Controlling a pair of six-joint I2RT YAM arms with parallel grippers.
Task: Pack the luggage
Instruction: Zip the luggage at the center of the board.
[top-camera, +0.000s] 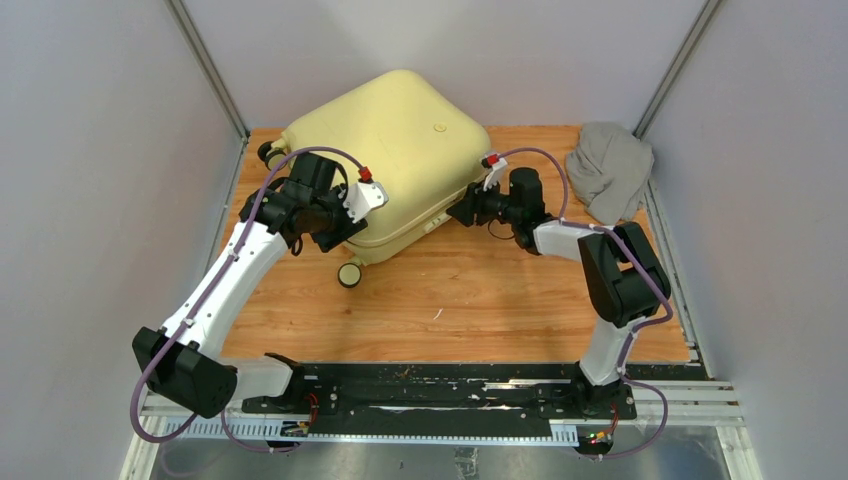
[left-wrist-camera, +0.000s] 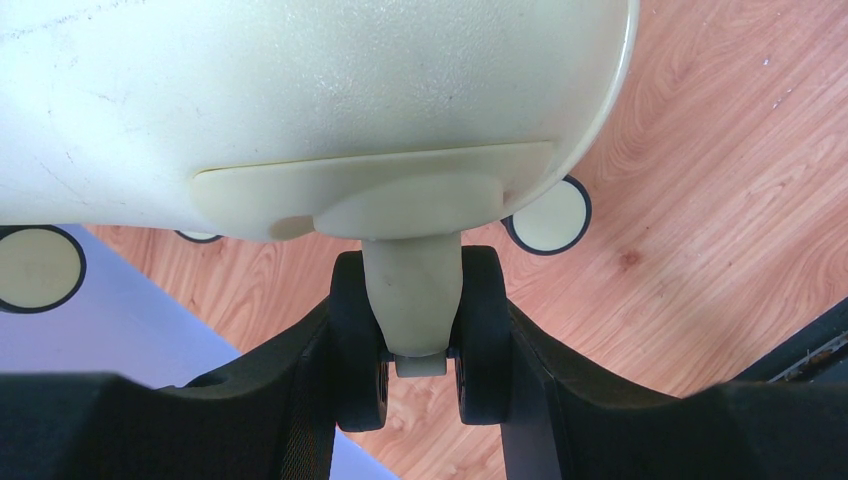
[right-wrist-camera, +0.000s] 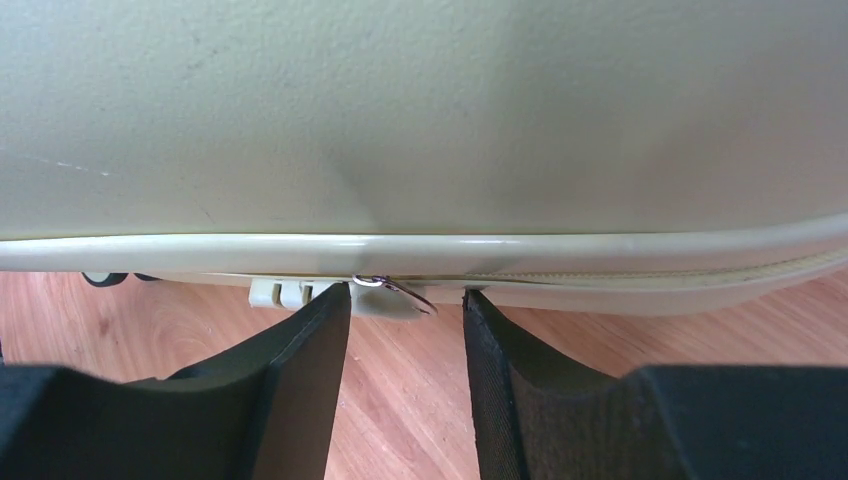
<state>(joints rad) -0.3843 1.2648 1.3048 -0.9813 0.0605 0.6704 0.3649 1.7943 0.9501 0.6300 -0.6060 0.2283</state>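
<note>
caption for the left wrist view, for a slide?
Left gripper shut on a caster at the base of the pale yellow luggage.

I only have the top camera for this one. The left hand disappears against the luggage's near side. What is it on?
Observer: The left hand is closed on one caster of the luggage, with its fingers outside the twin wheels.
Reviewer: And the right hand?
Observer: The right hand is open. A metal zipper pull sits between its fingertips, not gripped.
Reviewer: Any other wheels touched?
Observer: No. The left wrist view shows three more wheels, and the hand touches none of them.
</note>
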